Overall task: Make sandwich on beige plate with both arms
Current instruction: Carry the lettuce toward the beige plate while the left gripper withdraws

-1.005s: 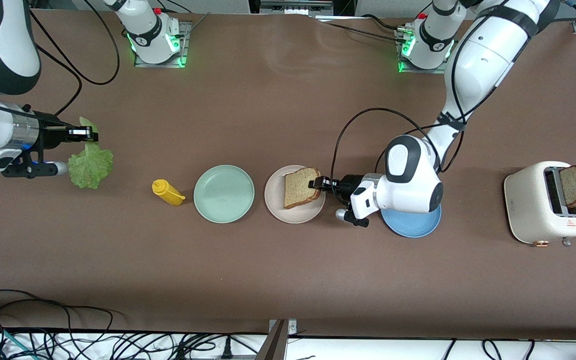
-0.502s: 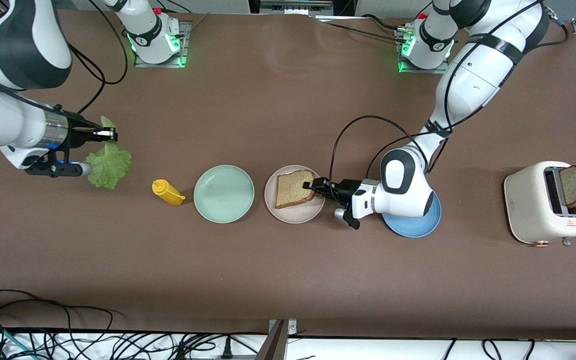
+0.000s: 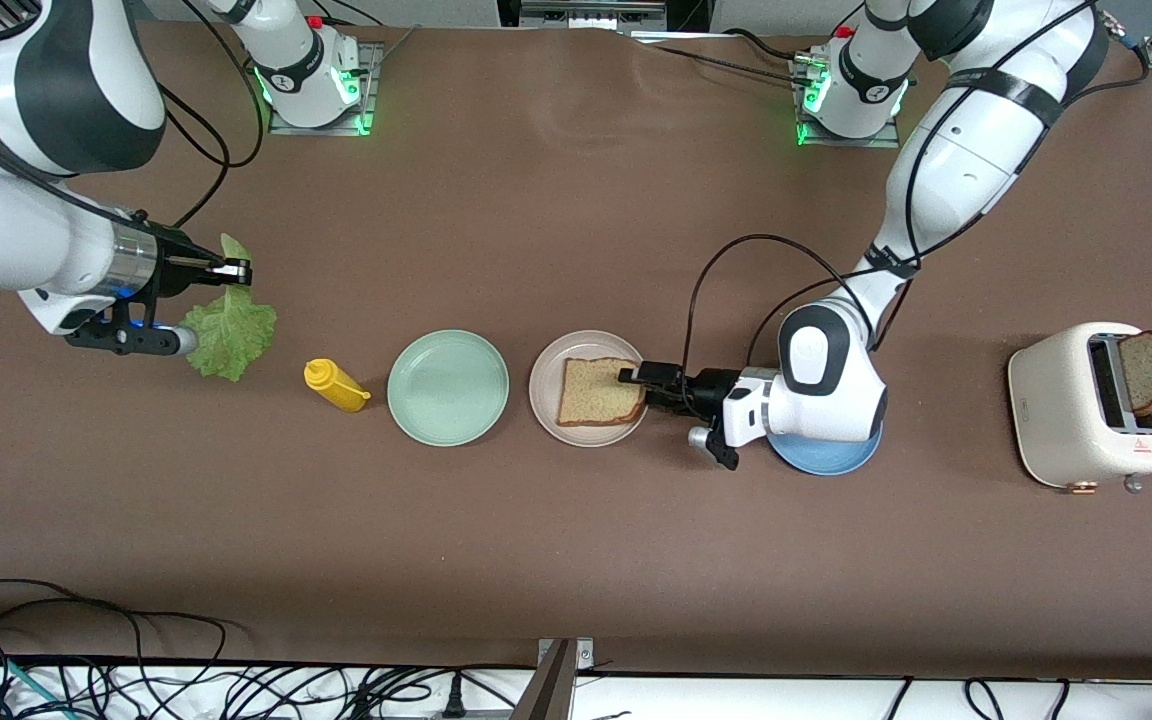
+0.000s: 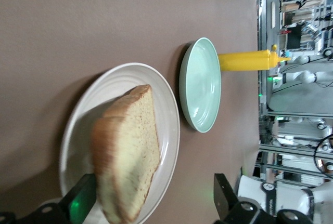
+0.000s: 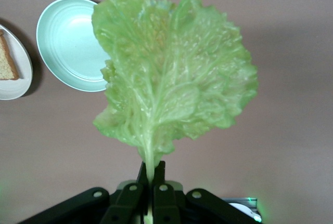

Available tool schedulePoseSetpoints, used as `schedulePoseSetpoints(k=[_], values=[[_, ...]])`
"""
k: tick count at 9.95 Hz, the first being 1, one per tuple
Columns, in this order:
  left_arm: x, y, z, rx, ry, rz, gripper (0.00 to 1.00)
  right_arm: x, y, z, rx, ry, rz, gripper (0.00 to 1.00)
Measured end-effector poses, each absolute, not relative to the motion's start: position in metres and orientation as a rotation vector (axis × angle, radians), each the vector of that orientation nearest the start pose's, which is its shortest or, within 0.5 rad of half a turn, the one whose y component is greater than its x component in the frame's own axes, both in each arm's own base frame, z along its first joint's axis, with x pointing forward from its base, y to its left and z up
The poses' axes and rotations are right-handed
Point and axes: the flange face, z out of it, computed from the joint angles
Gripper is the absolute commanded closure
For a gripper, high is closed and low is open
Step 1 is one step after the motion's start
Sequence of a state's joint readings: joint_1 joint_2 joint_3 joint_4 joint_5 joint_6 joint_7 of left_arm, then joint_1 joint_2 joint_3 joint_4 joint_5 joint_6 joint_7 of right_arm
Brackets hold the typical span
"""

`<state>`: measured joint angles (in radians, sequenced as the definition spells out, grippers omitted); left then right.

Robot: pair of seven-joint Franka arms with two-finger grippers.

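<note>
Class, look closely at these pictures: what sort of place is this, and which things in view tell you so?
Most likely a robotics lab set up as a mock kitchen. Two white robot arms are bolted to a brown table, loose cables trail along its edge, and a toaster and beige plate stand in for a real kitchen.

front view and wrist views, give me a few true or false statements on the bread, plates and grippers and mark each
1. A square tan bread slice lies flat on the round beige plate. True.
2. The left gripper is shut on that slice. False: it is open beside it.
3. The right gripper is shut on the ruffled green lettuce leaf. True.
4. The yellow squeeze bottle stands upright on the mint-green plate. False: it lies on the table beside it.
5. The white toaster is empty. False: it holds a second bread slice.
</note>
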<state>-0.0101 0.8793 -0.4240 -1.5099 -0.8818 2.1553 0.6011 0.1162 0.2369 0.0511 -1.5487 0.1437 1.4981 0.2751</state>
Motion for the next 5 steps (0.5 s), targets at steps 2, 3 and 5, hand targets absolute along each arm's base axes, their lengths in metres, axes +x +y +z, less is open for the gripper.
schedulePoseSetpoints(k=[2, 3, 5], values=[[0.655, -0.260, 0.210, 2.165, -0.400, -0.117, 0.00, 0.591, 0.132, 0.495, -3.013, 0.158, 0.435, 1.00], [0.659, -0.250, 0.230, 2.225, -0.429, -0.126, 0.00, 0.592, 0.139, 0.496, -3.012, 0.151, 0.410, 1.00], [0.662, -0.233, 0.284, 2.377, -0.483, -0.161, 0.00, 0.596, 0.170, 0.490, -3.006, 0.176, 0.346, 1.00]])
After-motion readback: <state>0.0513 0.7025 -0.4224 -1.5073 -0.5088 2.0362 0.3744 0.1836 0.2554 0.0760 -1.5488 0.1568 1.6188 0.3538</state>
